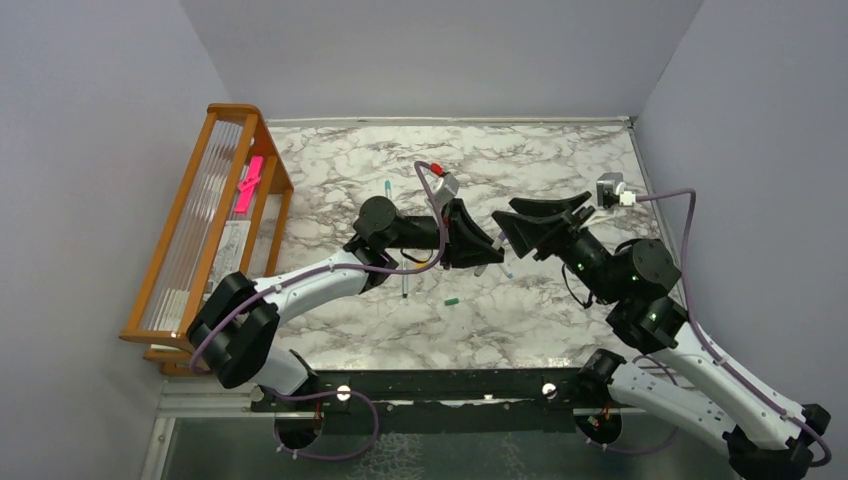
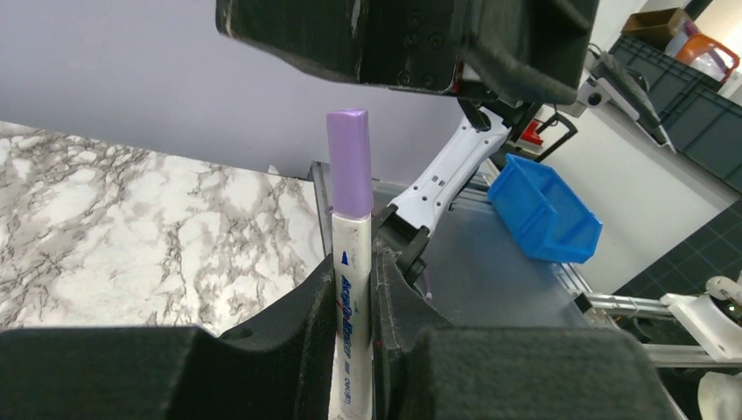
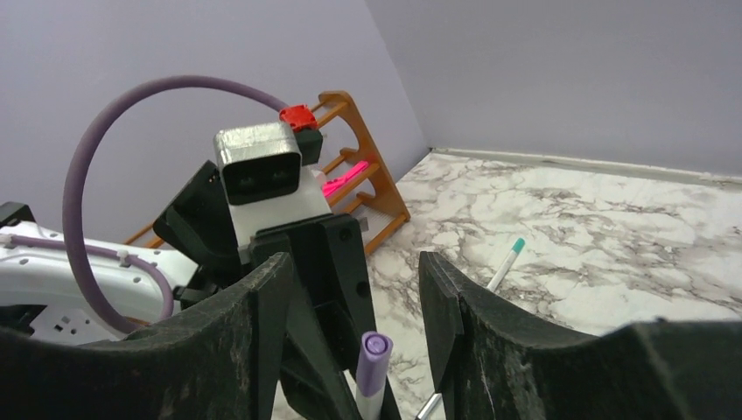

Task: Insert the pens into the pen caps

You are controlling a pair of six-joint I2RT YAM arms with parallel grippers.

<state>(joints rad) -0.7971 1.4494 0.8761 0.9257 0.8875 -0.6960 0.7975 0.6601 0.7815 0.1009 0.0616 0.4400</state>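
Note:
My left gripper point(image 1: 478, 243) is shut on a white pen point(image 2: 353, 297) and holds it above the table. A pale purple cap point(image 2: 350, 162) sits on the pen's free end. My right gripper point(image 1: 512, 230) faces it, open. In the right wrist view the purple cap point(image 3: 372, 357) stands between the open right fingers point(image 3: 442, 297) and touches neither. A pen with a teal end point(image 1: 388, 187) lies farther back; it also shows in the right wrist view point(image 3: 506, 262). Another pen point(image 1: 405, 285) and a small green cap point(image 1: 451, 300) lie on the near table.
A wooden rack point(image 1: 175, 240) stands along the left wall with a bright pink strip point(image 1: 248, 183) on it. The marble table point(image 1: 560, 160) is walled at the back and on both sides. A blue bin point(image 2: 542, 206) sits off the table's near side.

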